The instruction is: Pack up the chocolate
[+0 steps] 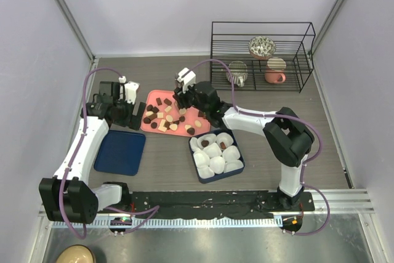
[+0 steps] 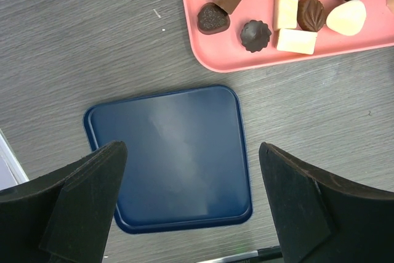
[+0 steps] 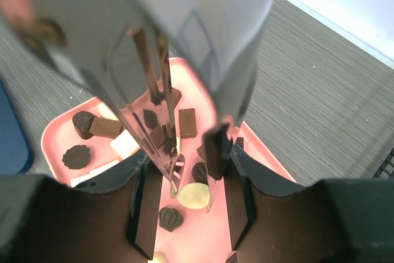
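The chocolate (image 1: 165, 117) lies as several dark, brown and cream pieces on a pink tray (image 1: 149, 126). My right gripper (image 1: 186, 98) hovers over the tray's right half, shut on a pair of clear tongs (image 3: 161, 121). The tong tips stand on either side of a cream oval piece (image 3: 193, 195), close against it; I cannot tell whether it is lifted. A dark crown-shaped piece (image 3: 170, 218) lies just beside it. My left gripper (image 2: 191, 195) is open and holds nothing, above a blue lid (image 2: 172, 152), left of the tray (image 2: 215, 60).
A blue box (image 1: 239, 165) filled with white paper cups (image 1: 215, 163) sits right of the tray; two cups at its far side hold dark pieces (image 1: 205, 143). The blue lid (image 1: 120, 151) lies front left. A black wire rack (image 1: 261, 53) with a bowl and cups stands at the back right.
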